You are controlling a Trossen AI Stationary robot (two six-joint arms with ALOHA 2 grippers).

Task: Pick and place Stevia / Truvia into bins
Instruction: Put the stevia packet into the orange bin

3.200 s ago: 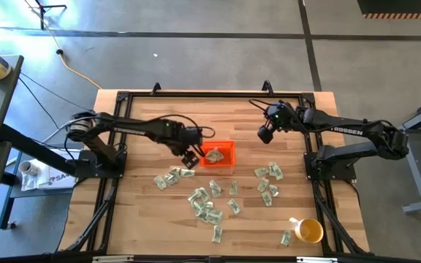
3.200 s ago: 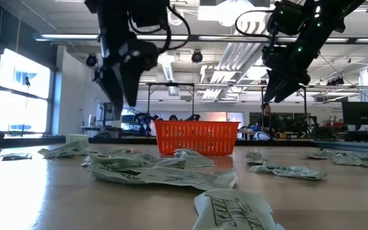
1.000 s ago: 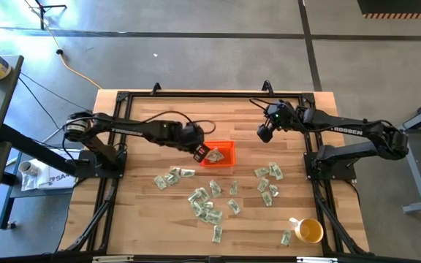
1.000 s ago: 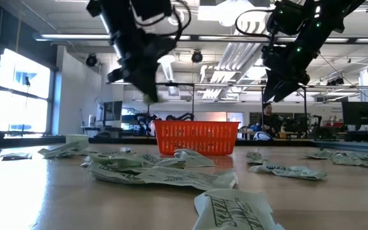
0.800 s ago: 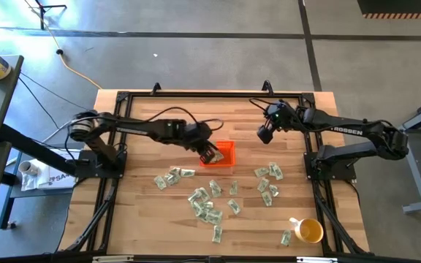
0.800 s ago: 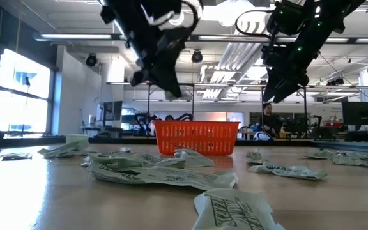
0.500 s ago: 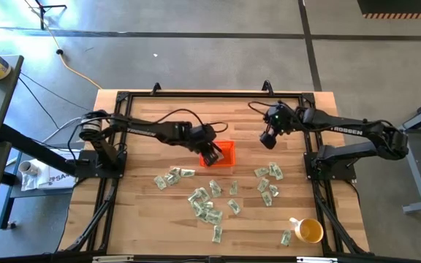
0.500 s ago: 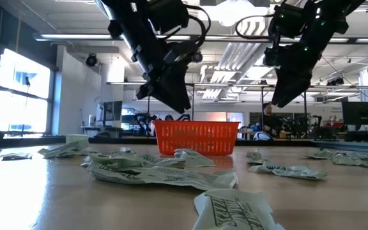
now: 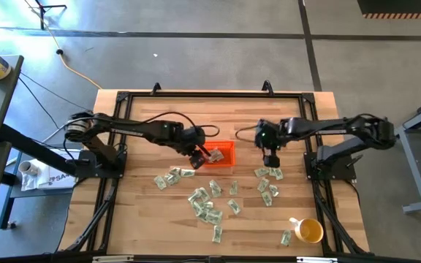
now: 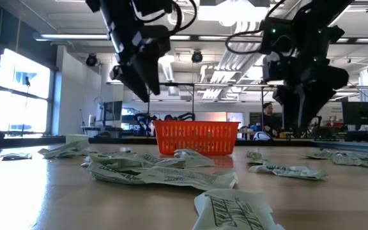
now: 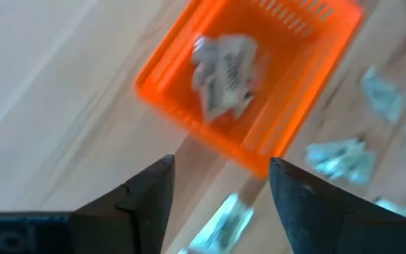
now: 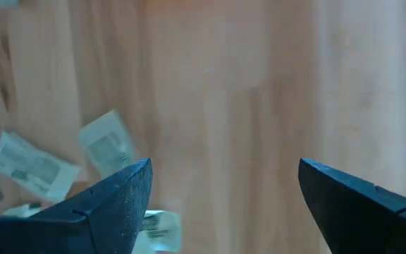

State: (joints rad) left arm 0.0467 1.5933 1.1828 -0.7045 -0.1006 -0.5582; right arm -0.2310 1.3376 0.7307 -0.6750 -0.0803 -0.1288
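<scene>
The orange bin (image 9: 222, 153) stands mid-table and has crumpled Stevia / Truvia packets (image 11: 224, 60) lying inside it. My left gripper (image 9: 196, 156) hangs open just left of the bin, above the wood, with nothing between its fingers (image 11: 220, 190). My right gripper (image 9: 270, 158) points down, open and empty (image 12: 220, 204), above a small group of green-and-white packets (image 9: 269, 174) to the right of the bin. More packets (image 9: 207, 204) lie flat and scattered on the near half of the table. In the low view both grippers (image 10: 142, 92) (image 10: 302, 121) hang above the tabletop.
A yellow mug (image 9: 309, 231) stands near the table's front right corner with one packet (image 9: 286, 238) beside it. A black frame (image 9: 115, 146) runs around the wooden tabletop. Bare wood lies along the far side behind the bin.
My left gripper moved right over the bin and drew back left of the bin. My right gripper came from the far right toward the near edge and down, turning its fingers downward, and now hangs over the right-hand packets.
</scene>
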